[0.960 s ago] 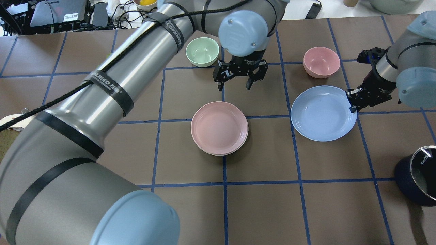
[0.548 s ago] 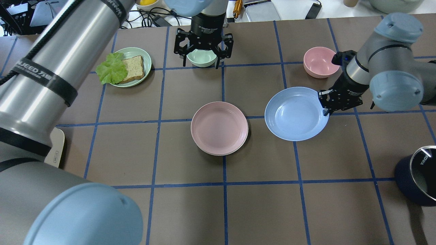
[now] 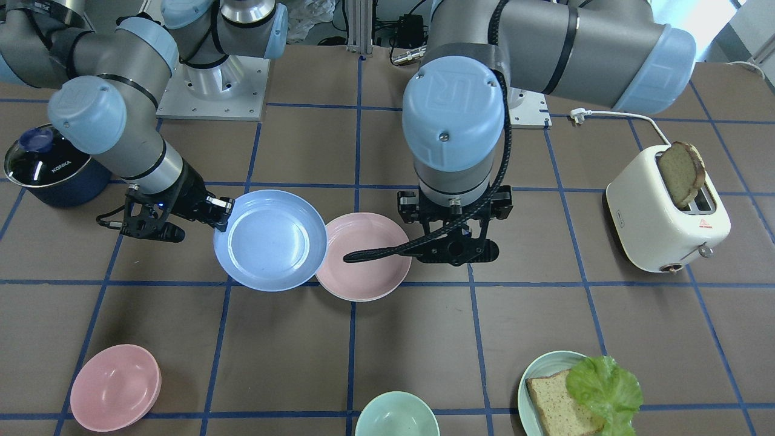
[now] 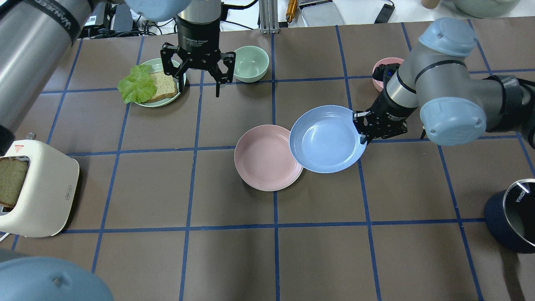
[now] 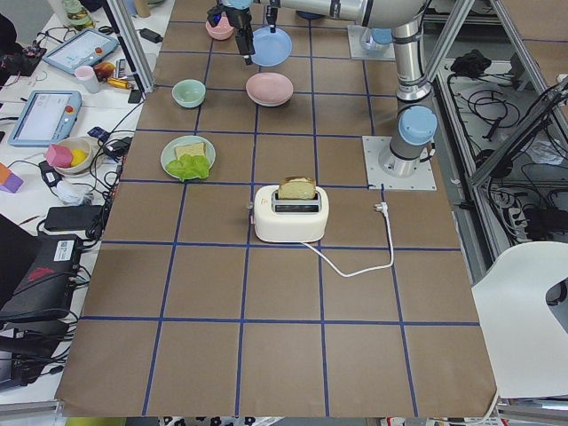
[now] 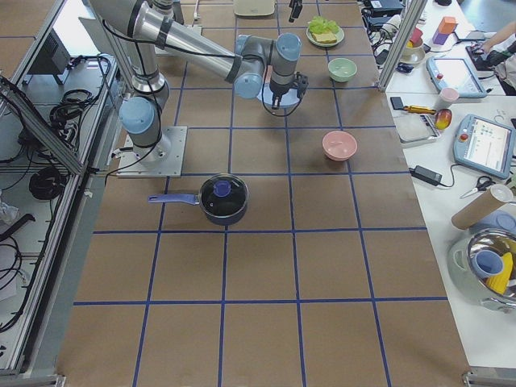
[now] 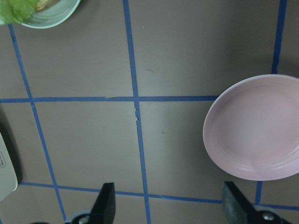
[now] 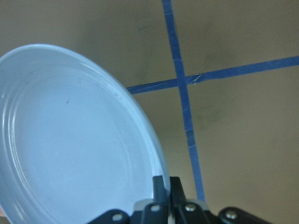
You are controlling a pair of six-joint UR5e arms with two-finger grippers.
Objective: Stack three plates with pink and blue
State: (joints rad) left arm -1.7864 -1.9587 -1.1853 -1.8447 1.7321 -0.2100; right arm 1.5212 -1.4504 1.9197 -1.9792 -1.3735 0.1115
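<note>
Front view: right gripper (image 3: 221, 209), arm reaching in low from the side, pinches blue plate (image 3: 270, 240) by its rim. The plate faces up (round, no long axis), overlapping pink plate (image 3: 369, 266) at table centre. Overhead: left gripper (image 4: 199, 88) pts down, fingers spread, empty, beside bread plate (image 4: 155, 104).

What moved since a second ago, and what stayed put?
The right gripper, shut on the blue plate, carried it toward the robot's left; its edge now overlaps the pink plate. The left gripper, open and empty, swung away to beside the bread plate. The pink plate and the mint bowl stayed put.
</note>
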